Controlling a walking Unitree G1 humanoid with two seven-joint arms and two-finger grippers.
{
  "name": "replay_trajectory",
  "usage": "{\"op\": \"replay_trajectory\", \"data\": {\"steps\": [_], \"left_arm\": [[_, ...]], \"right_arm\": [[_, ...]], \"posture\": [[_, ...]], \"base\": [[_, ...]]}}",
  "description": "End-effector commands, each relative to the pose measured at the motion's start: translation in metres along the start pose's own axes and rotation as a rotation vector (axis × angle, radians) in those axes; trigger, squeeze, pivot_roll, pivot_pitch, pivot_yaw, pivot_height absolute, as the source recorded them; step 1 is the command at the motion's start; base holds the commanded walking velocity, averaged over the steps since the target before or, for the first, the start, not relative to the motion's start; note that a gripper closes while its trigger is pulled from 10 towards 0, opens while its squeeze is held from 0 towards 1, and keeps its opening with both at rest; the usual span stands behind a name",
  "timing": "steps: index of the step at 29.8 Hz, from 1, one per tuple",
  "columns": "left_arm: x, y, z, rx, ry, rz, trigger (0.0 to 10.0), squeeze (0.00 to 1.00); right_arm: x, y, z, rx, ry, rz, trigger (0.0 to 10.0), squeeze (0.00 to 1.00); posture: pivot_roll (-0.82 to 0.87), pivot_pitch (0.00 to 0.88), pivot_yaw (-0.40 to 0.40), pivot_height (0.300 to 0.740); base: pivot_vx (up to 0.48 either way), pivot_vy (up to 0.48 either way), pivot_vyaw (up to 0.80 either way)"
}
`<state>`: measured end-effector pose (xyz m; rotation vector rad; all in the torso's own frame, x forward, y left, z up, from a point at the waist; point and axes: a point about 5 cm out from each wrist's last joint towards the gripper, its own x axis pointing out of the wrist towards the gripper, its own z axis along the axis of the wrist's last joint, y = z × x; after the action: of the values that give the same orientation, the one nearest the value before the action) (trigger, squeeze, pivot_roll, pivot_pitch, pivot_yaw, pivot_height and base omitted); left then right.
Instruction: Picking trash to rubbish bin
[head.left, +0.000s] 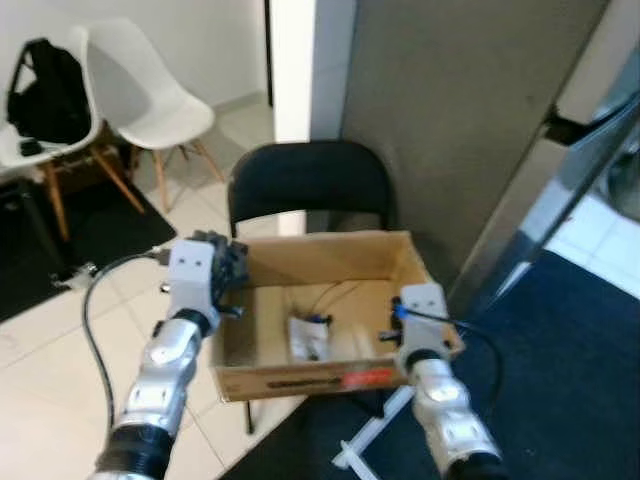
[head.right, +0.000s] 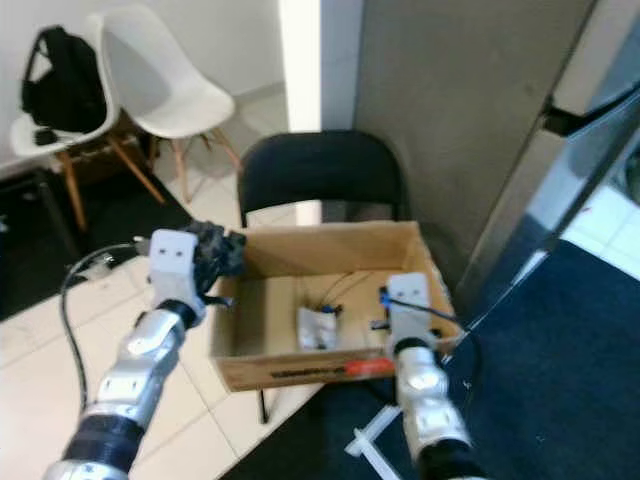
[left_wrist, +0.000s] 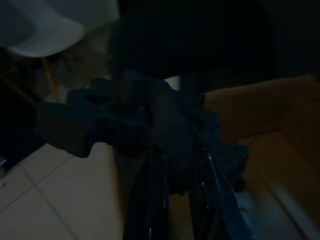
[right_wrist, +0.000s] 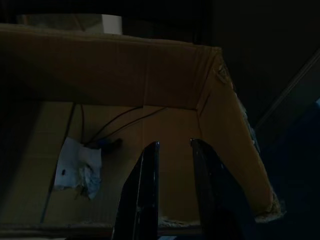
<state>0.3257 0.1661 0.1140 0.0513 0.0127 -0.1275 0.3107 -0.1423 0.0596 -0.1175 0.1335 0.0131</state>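
Note:
A brown cardboard box (head.left: 300, 380) sits on the seat of a black chair (head.left: 310, 180). My left gripper (left_wrist: 177, 150) is shut on a dark crumpled piece of trash (head.left: 225, 262), held over the box's left wall near its back corner. In the left wrist view the fingertips show in front of the trash (left_wrist: 165, 115). My right gripper (right_wrist: 173, 145) hovers over the box's right front part. Its fingers stand open with a narrow gap and nothing between them. On the box floor lie a crumpled white paper (head.left: 308, 335) and a thin black cable (head.left: 335, 295).
A grey refrigerator (head.left: 450, 100) rises right behind the chair. Two white chairs (head.left: 150, 90) stand at the back left, one bearing a black backpack (head.left: 45, 85). Dark blue carpet (head.left: 570, 350) covers the right side, pale tiles the left. A white plastic piece (head.left: 375, 435) lies below the box.

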Motion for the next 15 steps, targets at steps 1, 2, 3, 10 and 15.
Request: {"op": "replay_trajectory", "data": {"steps": [1, 2, 3, 10, 15], "left_arm": [[-0.0019, 0.0018, -0.0028, 0.012, 0.01, 0.006, 10.0, 0.0], [-0.0019, 0.002, -0.0026, 0.011, 0.009, 0.006, 10.0, 0.0], [-0.0019, 0.002, -0.0026, 0.012, 0.009, 0.007, 10.0, 0.0], [-0.002, 0.0037, -0.0028, -0.001, 0.013, 0.016, 10.0, 0.0], [-0.0016, 0.0042, -0.0035, -0.011, 0.021, 0.017, 10.0, 0.0]], "right_arm": [[-0.0006, -0.003, -0.0024, -0.007, 0.01, -0.006, 10.0, 0.0], [-0.0005, -0.0029, -0.0025, -0.007, 0.011, -0.006, 10.0, 0.0], [-0.0005, -0.003, -0.0025, -0.007, 0.011, -0.006, 10.0, 0.0], [-0.0006, -0.0025, -0.0026, -0.004, 0.011, -0.005, 10.0, 0.0], [-0.0005, -0.0022, -0.0026, -0.002, 0.011, -0.006, 10.0, 0.0]], "posture": [[0.01, 0.089, 0.019, 0.74], [0.01, 0.09, 0.019, 0.74], [0.01, 0.09, 0.019, 0.74], [0.02, 0.091, 0.021, 0.74], [0.02, 0.091, 0.021, 0.74]], "base": [[0.0, -0.315, 0.0], [0.0, -0.307, 0.0], [0.0, -0.311, 0.0], [0.0, -0.087, 0.0], [0.0, 0.0, 0.0]]}}
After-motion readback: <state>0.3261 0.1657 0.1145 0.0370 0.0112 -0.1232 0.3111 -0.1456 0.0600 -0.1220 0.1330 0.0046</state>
